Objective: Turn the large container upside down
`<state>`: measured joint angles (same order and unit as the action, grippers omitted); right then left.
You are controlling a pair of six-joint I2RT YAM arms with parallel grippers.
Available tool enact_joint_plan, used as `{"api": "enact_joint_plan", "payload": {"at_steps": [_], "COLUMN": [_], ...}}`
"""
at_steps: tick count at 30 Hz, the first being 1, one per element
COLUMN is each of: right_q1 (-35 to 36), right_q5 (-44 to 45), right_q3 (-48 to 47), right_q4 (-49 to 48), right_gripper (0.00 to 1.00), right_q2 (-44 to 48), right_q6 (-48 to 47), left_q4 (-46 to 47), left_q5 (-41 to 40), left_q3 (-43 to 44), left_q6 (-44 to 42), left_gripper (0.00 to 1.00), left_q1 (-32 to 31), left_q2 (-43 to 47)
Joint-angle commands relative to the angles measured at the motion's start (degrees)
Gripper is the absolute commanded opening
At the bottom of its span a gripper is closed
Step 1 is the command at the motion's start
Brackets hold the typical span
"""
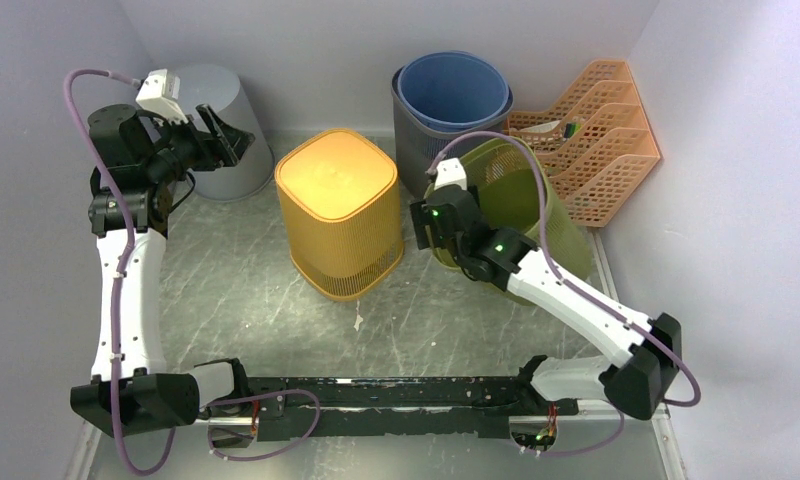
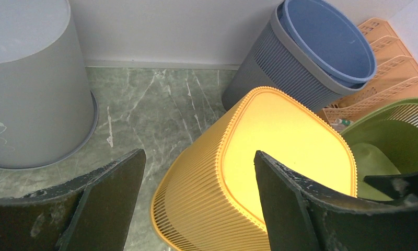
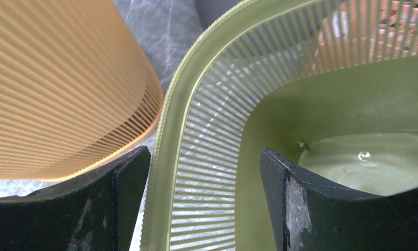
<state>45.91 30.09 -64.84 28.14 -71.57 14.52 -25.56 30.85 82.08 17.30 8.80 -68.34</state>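
Grasping step: straddling rim of green basket (image 1: pixel 521 185) with right gripper (image 3: pixel 201 172), fingers spread, 1 inside, 1 outside. Likely next: pinching, lifting, tipping. Spread and empty: left gripper (image 2: pixel 199 167).

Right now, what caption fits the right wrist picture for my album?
Open right gripper straddling the rim of the green basket, with the yellow basket just beside it.

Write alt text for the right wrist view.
The right gripper has its open jaws astride the rim of the olive-green slatted plastic basket, one finger outside and one inside. An orange ribbed plastic basket sits close on the left, with grey marbled table showing between them.
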Motion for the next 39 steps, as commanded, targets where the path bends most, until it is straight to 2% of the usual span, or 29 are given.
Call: {"api": "enact_joint_plan", "payload": {"at_steps": [1,6,12,16,19,22,23,24,25,30,32,36,39], "right_q1": [-0.82,-0.80,-1.29,-2.26,-2.60,-2.81,-2.83,-2.85,-2.85,-2.90,-2.90,-3.09,-3.57], "right_q5": [4.25,3.25,9.15,9.97,11.03,11.64,11.71,11.98,12.33,12.45,12.91,14.69,14.47], "right_q3": [0.05,1.48,1.62,1.51,1.64,1.89,2.03,2.20,2.32,2.62,2.42,0.98,-0.13], "right_q4": [-0.27,0.19,2.58,3.10,3.91,4.46,4.48,4.48,4.49,4.23,4.57,5.96,4.94], "right_gripper": [0.77,0.77,0.78,0.76,0.65,0.49,0.42,0.23,0.15,0.08,0.00,0.00,0.00], "right_q2": [3.34,1.89,4.49,7.13,8.15,8.70,8.87,9.08,9.37,10.01,9.88,9.84,11.26], "right_q6": [0.67,1.71,1.91,0.94,0.45,0.25,0.24,0.29,0.47,0.07,-0.09,-0.61,-1.06], "left_q4": [0.50,0.14,-1.01,0.94,1.09,1.11,0.96,0.94,0.76,0.07,-0.20,-3.40,-3.76], "left_q5": [3.08,2.53,1.24,2.15,2.45,2.29,2.33,2.46,2.81,6.38,6.05,0.01,-5.01], "left_q3": [-1.13,-0.72,-0.93,-3.11,-3.68,-4.03,-4.04,-3.81,-3.40,0.63,3.15,8.76,10.60], "left_q6": [-0.32,-0.72,-1.85,-0.59,-0.34,-0.39,-0.49,-0.49,-0.58,-0.23,-0.21,-2.42,-3.76], "left_gripper": [0.87,0.88,0.88,0.88,0.88,0.88,0.88,0.88,0.88,0.85,0.84,0.81,0.79], "left_q1": [-0.51,-0.55,-0.57,-0.67,-0.64,-0.69,-0.70,-0.63,-0.72,-2.16,-4.96,-17.13,-28.78], "left_q2": [1.19,1.51,1.39,2.05,2.23,2.65,2.74,2.84,2.78,1.68,0.97,-2.37,-5.07]}}
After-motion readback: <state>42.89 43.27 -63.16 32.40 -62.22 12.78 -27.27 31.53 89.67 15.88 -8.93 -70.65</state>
